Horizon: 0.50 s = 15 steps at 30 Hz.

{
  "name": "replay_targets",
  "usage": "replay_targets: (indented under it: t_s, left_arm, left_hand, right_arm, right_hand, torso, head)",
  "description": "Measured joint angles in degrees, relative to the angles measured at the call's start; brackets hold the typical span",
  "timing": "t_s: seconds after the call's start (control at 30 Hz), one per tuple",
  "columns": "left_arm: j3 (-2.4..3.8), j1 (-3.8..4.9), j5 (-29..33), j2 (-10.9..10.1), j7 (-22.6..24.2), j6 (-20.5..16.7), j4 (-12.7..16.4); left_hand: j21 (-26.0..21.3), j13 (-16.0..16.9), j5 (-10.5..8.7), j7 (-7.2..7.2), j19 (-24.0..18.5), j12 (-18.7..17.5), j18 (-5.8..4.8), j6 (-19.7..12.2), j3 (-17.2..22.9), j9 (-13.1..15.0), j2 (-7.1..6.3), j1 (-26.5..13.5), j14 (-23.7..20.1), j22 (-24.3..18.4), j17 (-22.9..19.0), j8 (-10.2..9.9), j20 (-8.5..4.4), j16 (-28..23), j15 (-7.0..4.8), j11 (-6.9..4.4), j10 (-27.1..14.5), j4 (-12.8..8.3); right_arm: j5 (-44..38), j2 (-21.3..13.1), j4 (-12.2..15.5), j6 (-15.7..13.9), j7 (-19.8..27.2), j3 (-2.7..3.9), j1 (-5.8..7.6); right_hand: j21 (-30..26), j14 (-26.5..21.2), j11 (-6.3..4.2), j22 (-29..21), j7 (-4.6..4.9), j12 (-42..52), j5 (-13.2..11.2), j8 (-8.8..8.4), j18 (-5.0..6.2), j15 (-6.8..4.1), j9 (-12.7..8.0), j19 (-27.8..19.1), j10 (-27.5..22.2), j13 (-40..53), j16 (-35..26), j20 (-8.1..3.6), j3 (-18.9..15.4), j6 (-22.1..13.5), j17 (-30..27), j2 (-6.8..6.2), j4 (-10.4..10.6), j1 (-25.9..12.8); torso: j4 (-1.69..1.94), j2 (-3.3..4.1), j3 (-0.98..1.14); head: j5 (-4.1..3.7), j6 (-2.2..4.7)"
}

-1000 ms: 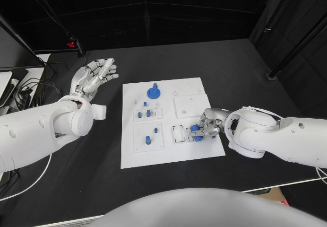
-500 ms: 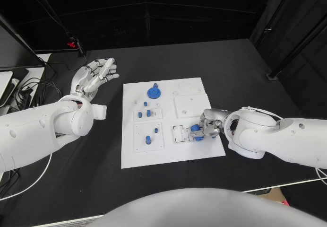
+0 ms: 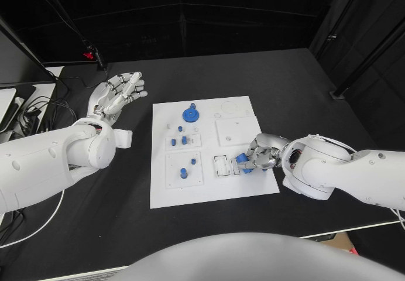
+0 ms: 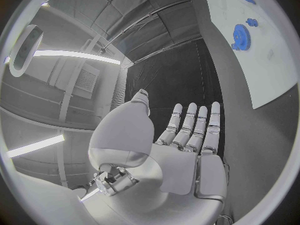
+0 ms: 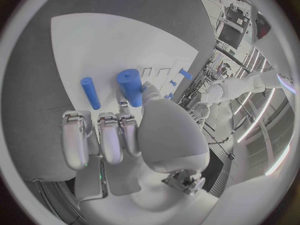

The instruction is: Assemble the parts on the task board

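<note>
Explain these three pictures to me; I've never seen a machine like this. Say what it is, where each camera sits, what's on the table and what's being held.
This is a two-armed robot at a black table. One picture looks down from its head; the two round ones come from cameras behind each wrist. In the middle lies the white task board, carrying small blue parts, including a blue gear. The right hand reaches over the board's edge and grips a thick blue peg; a thinner blue peg lies free on the board close by. The left hand hangs off to the side, fingers straight and apart, holding nothing.
</note>
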Motion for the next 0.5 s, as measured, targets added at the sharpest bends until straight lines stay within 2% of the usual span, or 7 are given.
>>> replay_targets:
  t_s: [0.13,0.27,0.37,0.5]
  left_arm:
    - [0.00,-0.02,0.0,-0.2,0.0,0.0,0.0]
    - [0.00,-0.03,0.0,-0.2,0.0,0.0,0.0]
    - [0.00,-0.06,0.0,-0.2,0.0,0.0,0.0]
    - [0.00,-0.09,0.0,-0.2,0.0,0.0,0.0]
  left_hand:
    - [0.0,0.0,0.00,0.00,0.0,0.0,0.00,0.0,0.0,0.0,0.00,0.0,0.0,0.0,-0.1,0.0,0.00,0.0,0.00,0.00,0.0,0.0]
    - [0.0,0.0,0.00,0.00,0.0,0.0,0.00,0.0,0.0,-0.1,0.00,0.0,0.0,0.0,-0.1,0.0,0.00,0.0,0.00,0.00,0.0,0.0]
    - [0.0,0.0,0.00,0.00,0.0,0.0,0.00,0.0,0.0,-0.1,0.00,0.0,0.0,0.0,-0.1,0.0,0.00,0.0,0.00,0.00,0.0,0.0]
    - [0.0,0.0,0.00,0.00,0.0,0.0,0.00,0.0,0.0,-0.1,0.00,0.0,0.0,0.0,-0.1,0.0,0.00,0.0,0.00,0.00,0.0,0.0]
  right_arm:
    - [3.4,-1.1,0.6,-3.3,2.0,-0.34,-0.34]
    - [7.6,-2.0,1.2,-6.2,4.0,-0.38,-0.44]
    - [11.5,-2.6,1.7,-8.1,5.5,-0.37,-0.44]
    - [17.1,-3.3,2.1,-10.1,7.4,-0.36,-0.43]
  right_hand:
    - [0.0,0.0,-0.01,0.0,0.38,0.0,0.8,-0.65,0.00,-0.02,-0.7,0.0,0.0,0.0,0.0,0.00,0.6,0.4,0.0,-0.15,-0.6,0.5]
    - [0.0,0.0,-0.03,0.0,0.84,0.0,1.1,-1.04,0.00,-0.02,-0.7,0.0,0.0,0.0,0.0,0.00,1.0,0.9,0.0,-0.32,-1.0,1.2]
    - [0.0,0.0,-0.45,0.0,1.11,0.0,1.1,-1.19,0.00,-0.02,-0.7,0.0,0.0,0.0,0.0,0.00,1.1,1.1,0.0,-0.31,-1.2,1.2]
    - [0.0,0.0,-0.44,0.0,1.13,0.0,1.5,-1.52,-0.01,-0.02,-0.7,0.0,0.0,0.0,0.0,0.00,1.2,1.2,0.0,-0.16,-1.2,1.4]
  torso:
    - [-0.04,0.00,0.02]
    - [-0.05,0.01,0.02]
    - [-0.05,0.01,0.02]
    - [-0.05,0.02,0.02]
  head:
    - [0.09,0.00]
    - [0.10,0.00]
    - [0.06,0.00]
    - [0.04,0.00]
